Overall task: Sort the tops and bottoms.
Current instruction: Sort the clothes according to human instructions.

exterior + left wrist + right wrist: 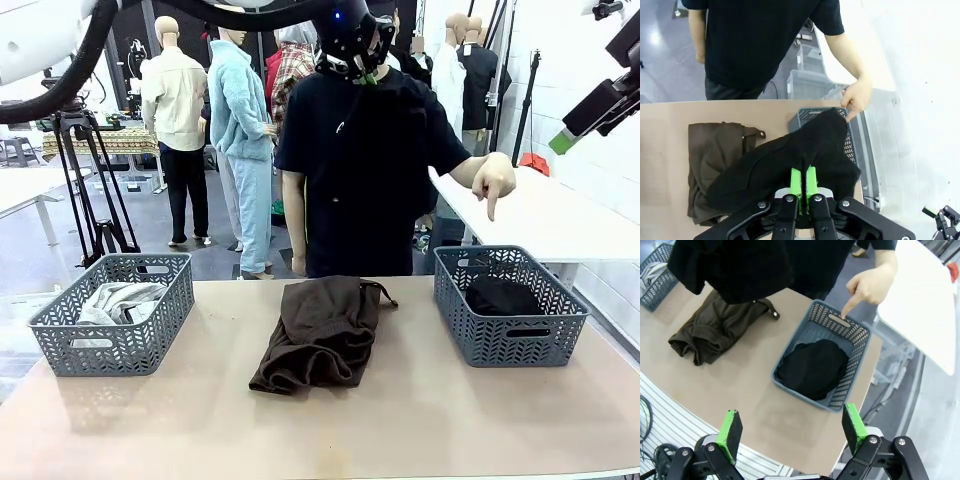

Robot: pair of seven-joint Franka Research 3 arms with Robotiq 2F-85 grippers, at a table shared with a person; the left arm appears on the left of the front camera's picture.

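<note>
My left gripper (803, 172) is shut on a black garment (790, 160), holding it high above the table; in the front view the gripper (358, 68) and the hanging cloth (350, 160) merge with the person's black shirt behind. A dark brown garment with a buttoned waist (320, 335) tab lies bunched at the table's middle. Another black garment (812, 367) sits in the right basket (510, 340). A pale grey-blue garment (115, 300) lies in the left basket (115, 345). My right gripper (792, 427) hangs open and empty, high over the table's right end.
The person stands at the far edge, and their hand (493, 180) points a finger down at the right basket's far rim. A white table (540, 215) stands behind it at the right. Bare tabletop lies along the front edge.
</note>
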